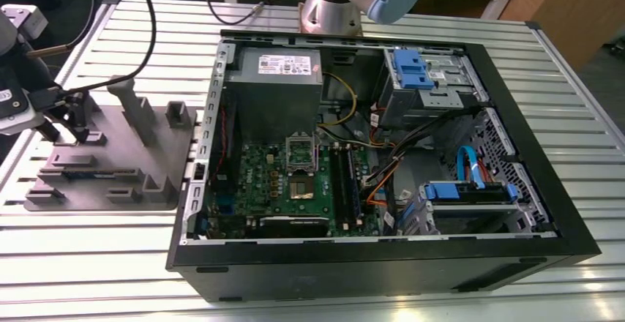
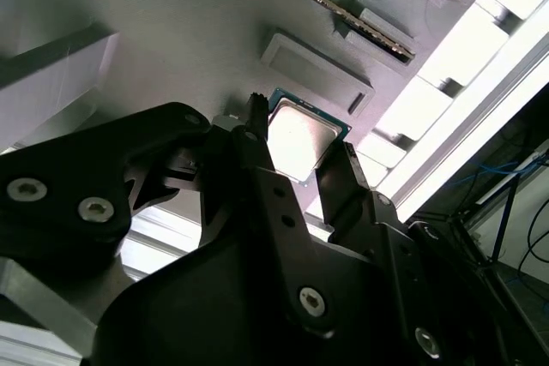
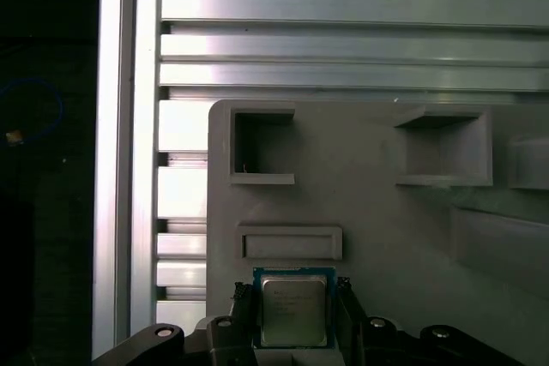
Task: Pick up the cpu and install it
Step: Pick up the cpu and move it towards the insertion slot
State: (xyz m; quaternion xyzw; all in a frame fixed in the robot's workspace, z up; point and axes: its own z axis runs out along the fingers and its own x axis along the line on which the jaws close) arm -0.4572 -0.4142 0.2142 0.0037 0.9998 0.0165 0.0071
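The black two-fingered gripper (image 3: 294, 297) pinches the small square silvery-topped cpu (image 3: 293, 313) by two opposite edges, just over the grey plastic plate with upright blocks (image 1: 127, 157). That plate lies on the slatted aluminium table (image 1: 98, 263) at the exterior view's left. The open black computer case (image 1: 391, 263) with its green motherboard (image 1: 259, 176) stands just beside it, filling the frame's centre and right.

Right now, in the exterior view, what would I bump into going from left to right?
grey plastic plate with upright blocks → green motherboard → orange cables → blue cable
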